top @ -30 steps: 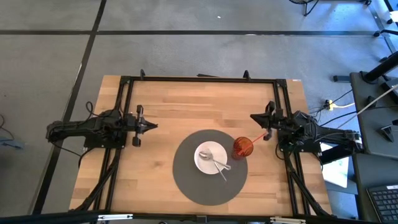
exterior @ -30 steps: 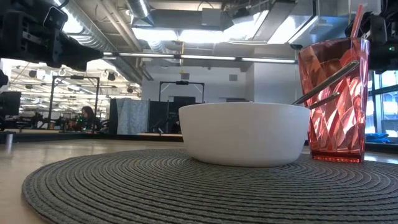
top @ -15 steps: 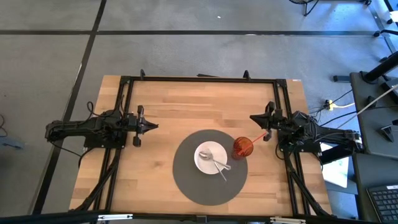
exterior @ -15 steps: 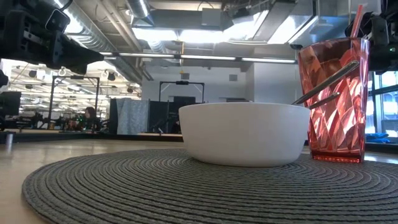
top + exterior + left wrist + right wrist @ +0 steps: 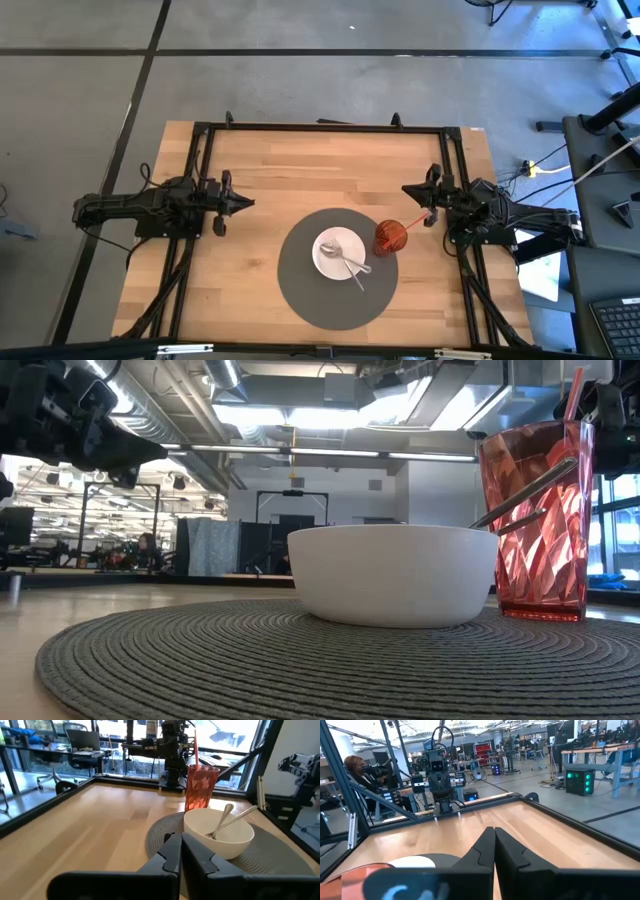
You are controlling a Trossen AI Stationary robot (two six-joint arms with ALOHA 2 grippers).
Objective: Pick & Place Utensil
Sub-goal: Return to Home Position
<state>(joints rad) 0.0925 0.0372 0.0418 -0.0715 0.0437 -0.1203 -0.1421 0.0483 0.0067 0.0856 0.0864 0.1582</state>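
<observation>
A: What is in the containers?

B: In the high view the white bowl (image 5: 338,254) sits just below the middle of the frame, on a round grey placemat (image 5: 300,290) laid on the wooden table (image 5: 300,165). The silver spoon (image 5: 331,248) and the silver fork (image 5: 362,267) both lie in it. Their handles run out over the rim toward the lower right.

A: And the glass?

B: The orange glass (image 5: 390,238) stands upright just right of the bowl, at the mat's right edge. The orange straw (image 5: 415,224) is in it and leans toward the upper right. In the low view, two metal handles cross in front of the glass at the right of the frame.

A: Any writing to read?

B: There are pale marks on the gripper body at the bottom left of the right wrist view, but they are too blurred to read.

A: And the jaws?

B: The left gripper (image 5: 243,203) is at middle left of the high view, over bare wood and well apart from the mat. Its wrist view shows the fingers (image 5: 170,852) pressed together with nothing between them. The right gripper (image 5: 408,189) is right of centre, near the straw's upper end but not touching it. Its fingers (image 5: 482,845) are also clenched on nothing.
</observation>
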